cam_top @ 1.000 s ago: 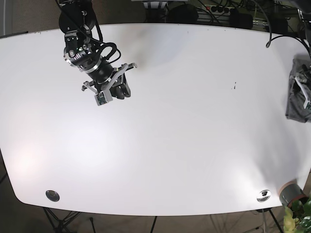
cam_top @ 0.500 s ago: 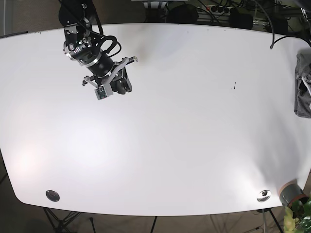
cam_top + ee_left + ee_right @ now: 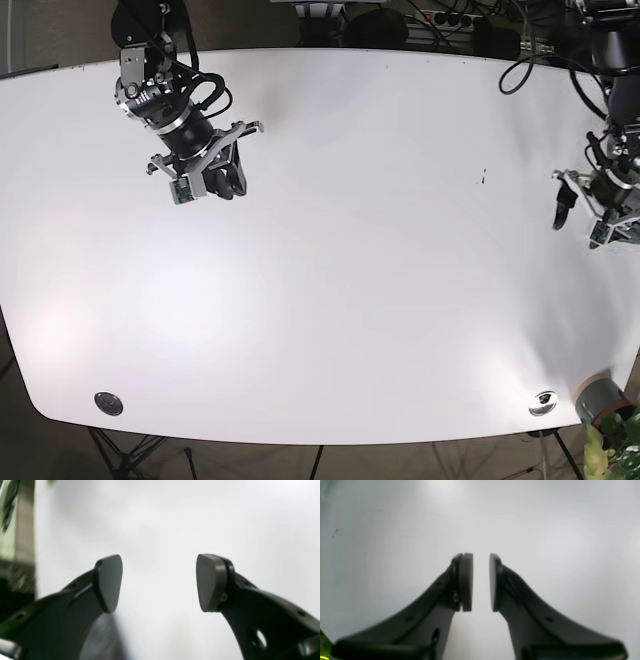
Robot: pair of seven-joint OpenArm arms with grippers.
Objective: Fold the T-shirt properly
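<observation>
Two arms over a white table (image 3: 350,250) — the folded T-shirt lies at its right edge.

The right gripper (image 3: 480,582) hangs near the table's 10 o'clock corner, its pads a narrow slit apart, holding nothing. The left gripper (image 3: 160,582) sits at the 3 o'clock edge — jaws spread wide, nothing between them.

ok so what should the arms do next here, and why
Probably no grasp yet: the folded T-shirt lies by the left gripper. The left gripper is open and empty near the edge of the white table. The right gripper holds nothing either, its jaws a narrow gap apart. I would lift the left arm slightly to keep clear of the T-shirt at that edge.
</observation>
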